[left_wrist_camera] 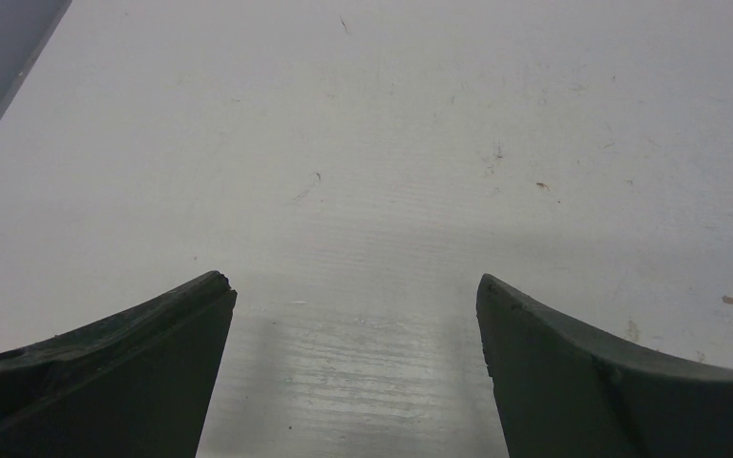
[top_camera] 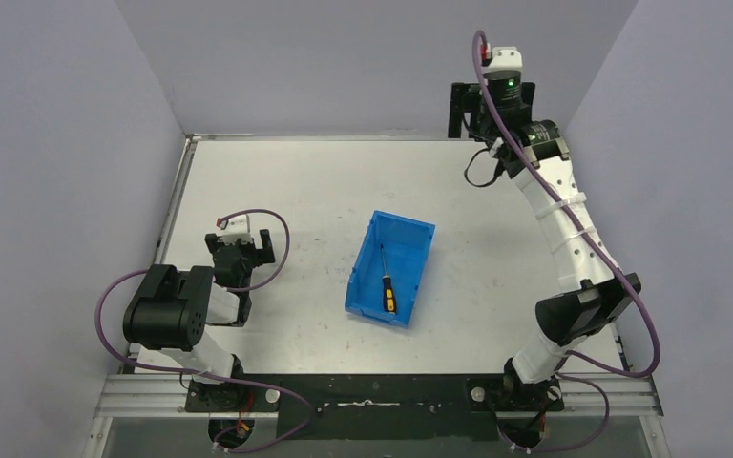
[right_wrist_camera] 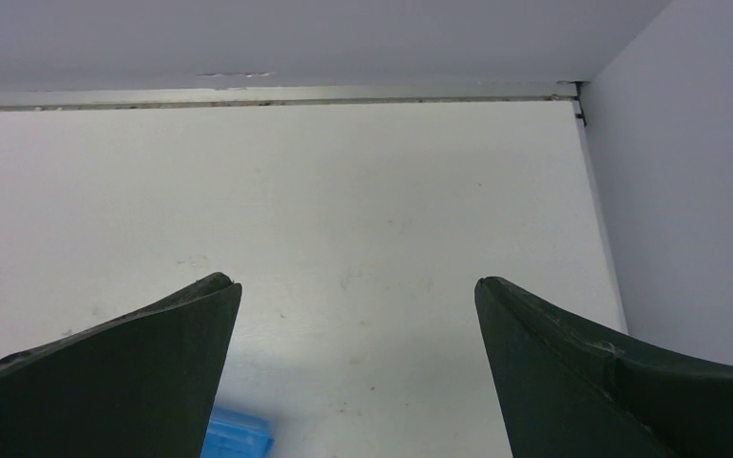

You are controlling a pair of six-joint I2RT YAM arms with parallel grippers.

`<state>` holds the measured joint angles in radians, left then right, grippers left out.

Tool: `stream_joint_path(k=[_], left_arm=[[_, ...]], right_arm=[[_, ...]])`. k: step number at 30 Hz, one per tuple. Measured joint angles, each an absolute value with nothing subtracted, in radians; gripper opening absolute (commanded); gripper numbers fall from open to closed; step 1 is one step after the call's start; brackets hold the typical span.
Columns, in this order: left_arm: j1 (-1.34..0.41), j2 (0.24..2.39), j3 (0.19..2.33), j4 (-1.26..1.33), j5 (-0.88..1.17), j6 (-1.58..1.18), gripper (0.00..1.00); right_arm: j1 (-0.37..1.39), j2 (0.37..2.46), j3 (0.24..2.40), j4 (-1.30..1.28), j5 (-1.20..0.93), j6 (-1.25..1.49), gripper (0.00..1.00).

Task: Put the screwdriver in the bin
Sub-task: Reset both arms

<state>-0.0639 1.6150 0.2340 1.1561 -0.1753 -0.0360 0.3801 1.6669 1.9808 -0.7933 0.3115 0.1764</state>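
Note:
The blue bin (top_camera: 378,317) stands in the middle of the table in the top view. The screwdriver (top_camera: 387,281) lies inside it, its yellow-and-black handle toward the near end and its thin shaft pointing away. My left gripper (top_camera: 241,244) is open and empty, low over the table well left of the bin; its wrist view shows only bare table between the fingers (left_wrist_camera: 355,282). My right gripper (top_camera: 492,111) is raised at the far right back, open and empty (right_wrist_camera: 356,282). A corner of the bin (right_wrist_camera: 240,435) shows at the bottom of the right wrist view.
Grey walls enclose the table on the left, back and right. The back wall's foot and the right rear corner (right_wrist_camera: 577,91) show in the right wrist view. A metal rail (top_camera: 372,391) runs along the near edge by the arm bases.

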Motion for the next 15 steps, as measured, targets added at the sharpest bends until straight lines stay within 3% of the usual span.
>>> stream_joint_path(k=[15], left_arm=[[-0.064,1.615,0.234,1.156,-0.175,-0.036,0.97]], right_arm=[[-0.031,1.719,2.054,-0.781,-0.002,0.081,1.0]])
